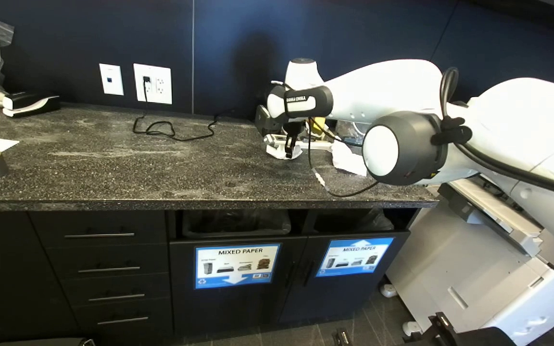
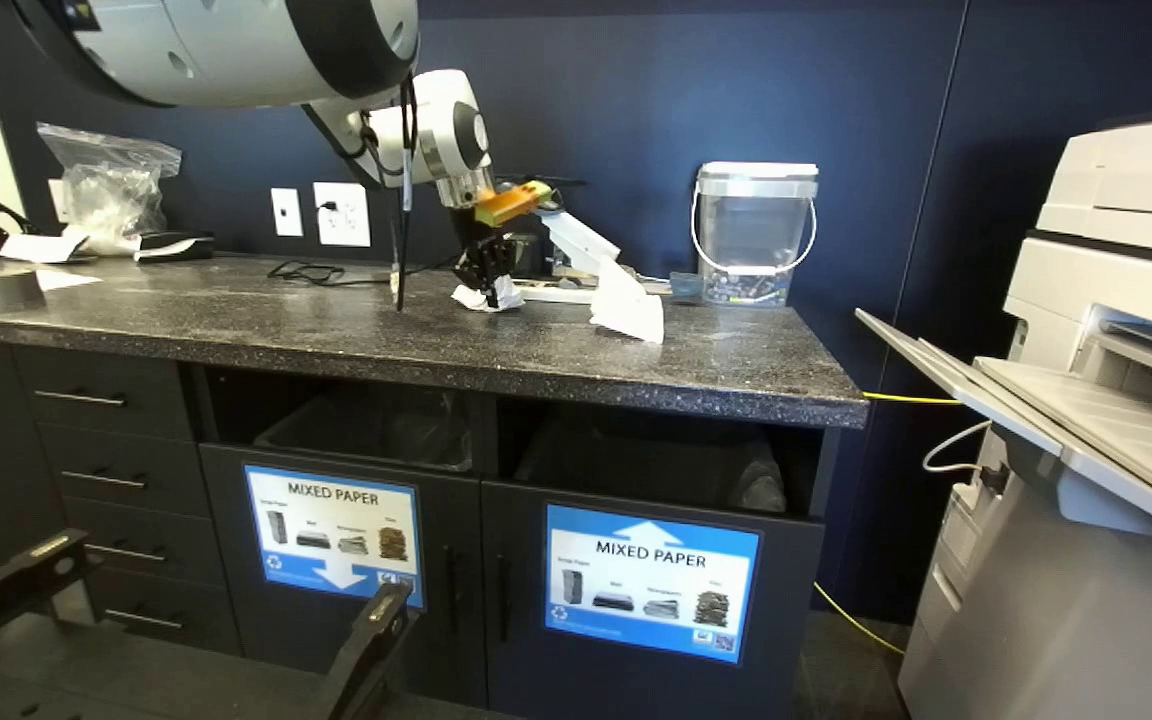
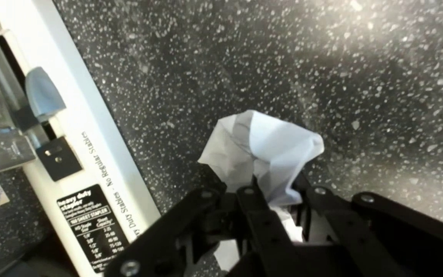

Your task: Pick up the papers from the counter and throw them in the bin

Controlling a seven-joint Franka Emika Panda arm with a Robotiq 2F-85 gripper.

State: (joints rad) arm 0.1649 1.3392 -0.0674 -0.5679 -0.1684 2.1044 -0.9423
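Jaws clenched on crumpled paper [image 3: 260, 148]; translucent bucket [image 2: 754, 222]: small bits [image 2: 744, 290] at bottom; bin [image 2: 626, 682]: plastic liner [image 2: 760, 487].

Wrist view | crumpled white paper [image 3: 279, 140] lies on speckled dark table [image 3: 363, 69]; its lower part sits between jaws of end effector [image 3: 279, 182], grip unclear | pale heavy-duty stapler [image 3: 81, 111] at left, apart from paper, black label [image 3: 90, 227] showing

crumpled white paper [image 3: 267, 142], bent white sheet [image 2: 628, 305] nearby, on speckled dark counter [image 2: 266, 320], bin [image 2: 626, 675] below
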